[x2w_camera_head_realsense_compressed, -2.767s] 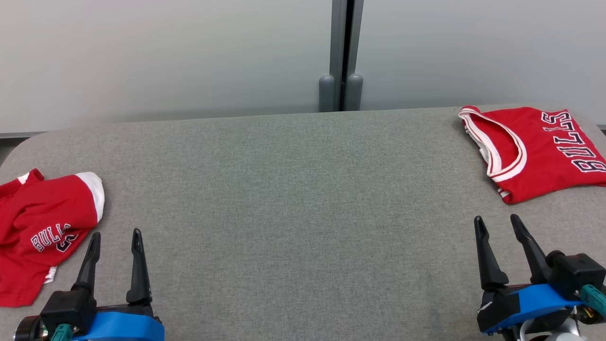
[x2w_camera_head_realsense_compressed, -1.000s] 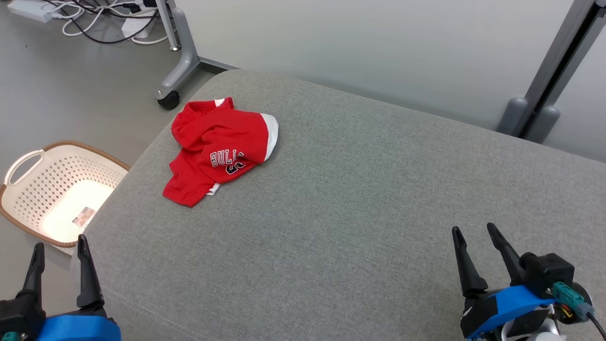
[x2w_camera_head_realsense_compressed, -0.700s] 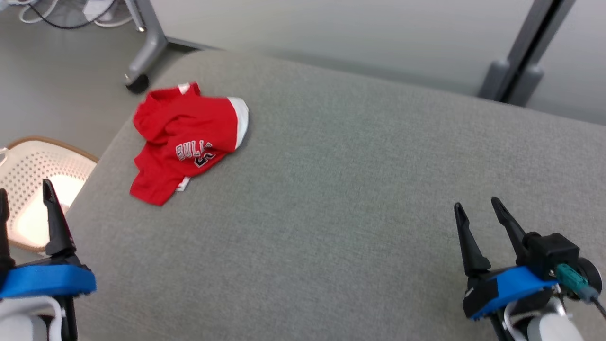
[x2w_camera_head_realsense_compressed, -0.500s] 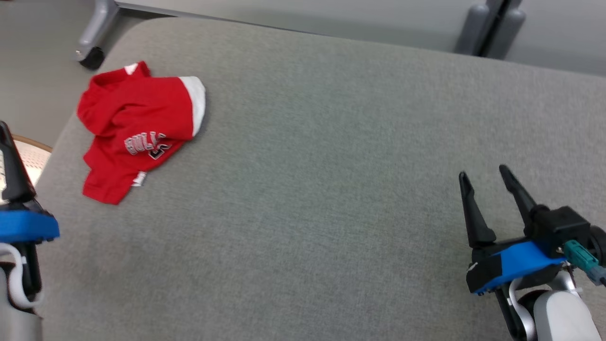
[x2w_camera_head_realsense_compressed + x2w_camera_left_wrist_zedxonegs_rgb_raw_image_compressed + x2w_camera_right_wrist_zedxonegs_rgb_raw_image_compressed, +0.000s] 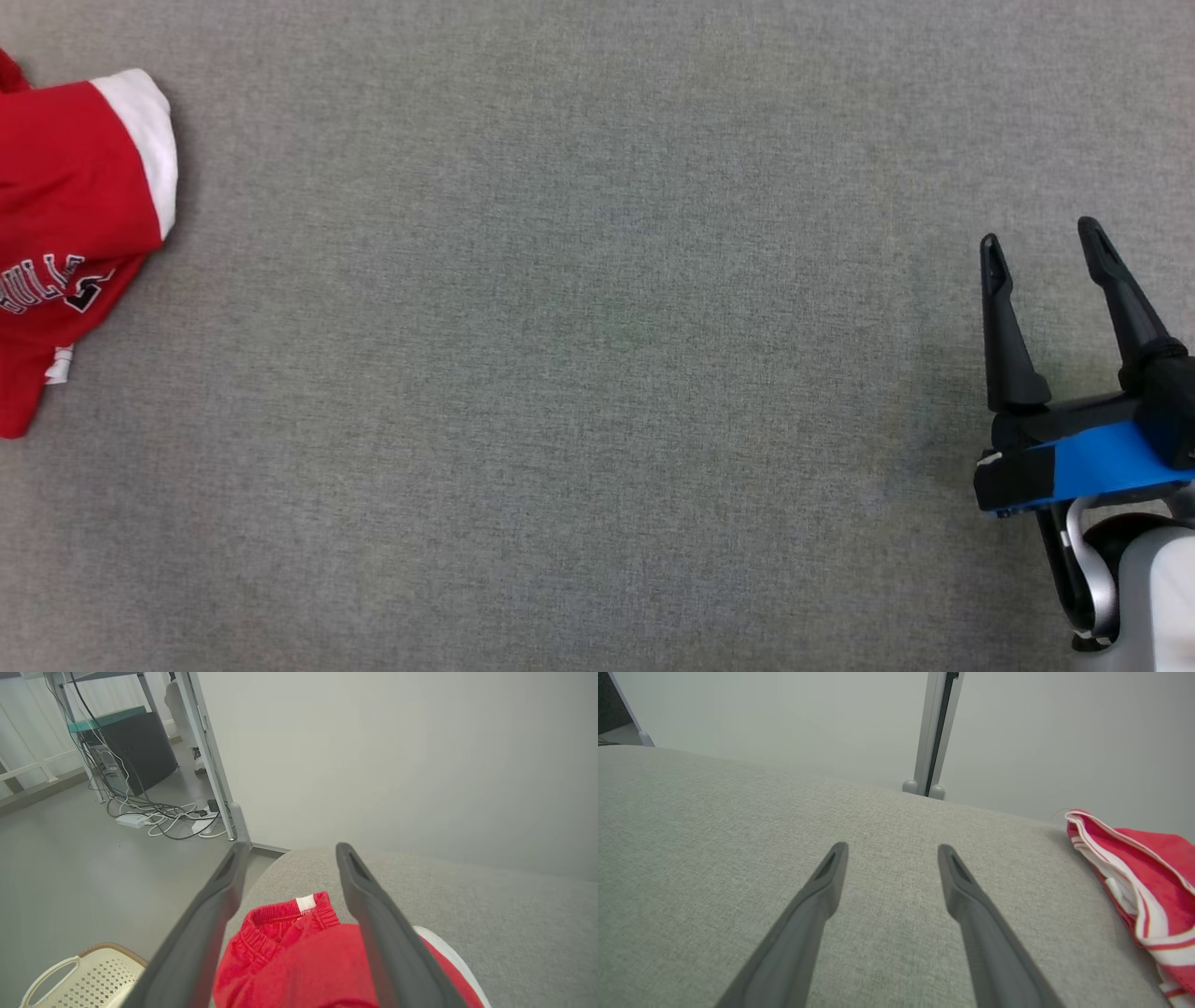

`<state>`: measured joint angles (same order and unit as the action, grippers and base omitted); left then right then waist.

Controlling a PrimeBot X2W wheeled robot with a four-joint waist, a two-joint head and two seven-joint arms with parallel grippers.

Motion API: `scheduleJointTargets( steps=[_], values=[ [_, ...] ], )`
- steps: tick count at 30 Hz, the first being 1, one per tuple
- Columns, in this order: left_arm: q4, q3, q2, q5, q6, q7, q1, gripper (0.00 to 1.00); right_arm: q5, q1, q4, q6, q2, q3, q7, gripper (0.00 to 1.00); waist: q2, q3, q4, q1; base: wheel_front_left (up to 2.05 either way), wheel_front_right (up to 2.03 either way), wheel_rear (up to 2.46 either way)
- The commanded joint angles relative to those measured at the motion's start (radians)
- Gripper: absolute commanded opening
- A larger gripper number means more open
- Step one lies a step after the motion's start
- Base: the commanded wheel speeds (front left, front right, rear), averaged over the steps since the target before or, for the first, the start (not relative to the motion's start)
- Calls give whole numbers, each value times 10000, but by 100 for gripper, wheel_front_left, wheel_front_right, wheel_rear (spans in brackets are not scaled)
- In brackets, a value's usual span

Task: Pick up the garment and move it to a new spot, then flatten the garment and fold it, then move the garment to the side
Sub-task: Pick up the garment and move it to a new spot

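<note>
A crumpled red garment (image 5: 65,233) with a white hem and lettering lies on the grey padded table (image 5: 560,373) at the far left of the head view, partly cut off by the edge. In the left wrist view my left gripper (image 5: 292,848) is open above the garment (image 5: 289,961), which shows between and below its two fingers without touching them. My right gripper (image 5: 1041,233) hovers open at the right side of the table, far from the garment. Nothing lies between its fingers in the right wrist view (image 5: 893,847).
A second red jersey (image 5: 1148,891) with white stripes lies at the table's right end. A cream basket (image 5: 79,982) stands on the floor beyond the table's left end. Cables (image 5: 154,816) and a metal frame leg (image 5: 210,756) are further off. A pale partition wall runs behind the table.
The head camera has tilted down and swung right, so the garment now sits at the picture's left edge and the left gripper has left that picture. Both grippers have stayed open.
</note>
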<state>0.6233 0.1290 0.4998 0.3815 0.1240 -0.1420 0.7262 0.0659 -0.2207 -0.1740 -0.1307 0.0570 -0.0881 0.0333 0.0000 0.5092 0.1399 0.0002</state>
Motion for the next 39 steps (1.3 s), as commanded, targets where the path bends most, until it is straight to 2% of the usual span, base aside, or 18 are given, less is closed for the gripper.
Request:
scheduleJointTargets(
  steps=[1,10,18,19,20,21,28,35,39],
  values=[
    [335,-153,50,125,44,278,228,100,61,-110,-120,-1,31,-17,13,100,0,139,-10,-2,0,0,0],
    [2055,-1791,-60,1730,70,2622,710,100,169,-269,-336,-1,-6,-113,53,100,0,474,-47,-2,0,0,0],
    [2775,-3051,-74,3028,73,3814,535,100,131,-431,-175,-1,-20,73,11,100,0,400,-120,-2,0,0,0],
    [2816,-3169,-54,3137,73,3874,549,47,125,-417,-164,-1,-21,83,8,100,0,378,-136,-2,0,0,0],
    [2869,-3280,-14,3241,73,3875,558,20,118,-420,-137,-1,-21,93,-2,100,0,344,-161,-2,0,0,0],
    [2927,-3368,54,3316,73,3839,550,0,108,-421,-108,-1,-23,111,-2,100,0,303,-196,-2,0,0,0],
    [2928,-3869,623,3445,71,2631,795,0,-109,-352,327,-1,-40,102,-277,100,0,-231,-484,-2,0,0,0],
    [2545,-4250,1214,2820,72,752,1481,0,-422,-175,999,-1,-57,175,-696,100,0,-1119,-821,-2,0,0,0],
    [2226,-4445,1317,2501,70,108,1776,0,-663,-105,1282,-1,-60,202,-884,100,0,-1513,-1035,-2,0,0,0]
  ],
)
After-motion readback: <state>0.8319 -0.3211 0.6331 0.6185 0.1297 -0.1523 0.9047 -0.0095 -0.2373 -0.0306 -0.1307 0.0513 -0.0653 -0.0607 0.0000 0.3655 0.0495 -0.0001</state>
